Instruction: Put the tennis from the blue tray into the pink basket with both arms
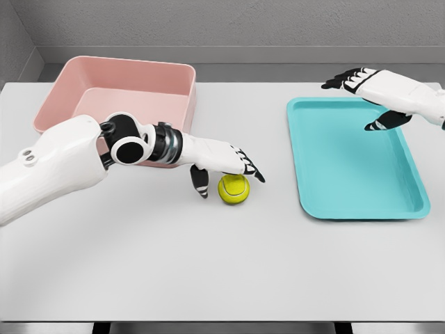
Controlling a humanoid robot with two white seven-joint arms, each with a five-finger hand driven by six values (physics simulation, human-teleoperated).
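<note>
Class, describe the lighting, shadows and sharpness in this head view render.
Head view: soft, even light with no glare on the table; a faint shadow sits under the tennis ball and the left hand; the blue tray, pink basket and right hand are all sharp, with no blur.

Left hand (226,161) fingers (252,167) arch over the tennis ball (233,188) on the table (208,264)

A pale grey table (208,271) fills most of the view, its front edge showing along the bottom. Behind it stands a grey, faintly textured wall (229,21) with a lighter baseboard strip, and a second wall seems to meet it at the left corner. Lighting is soft and even.
</note>
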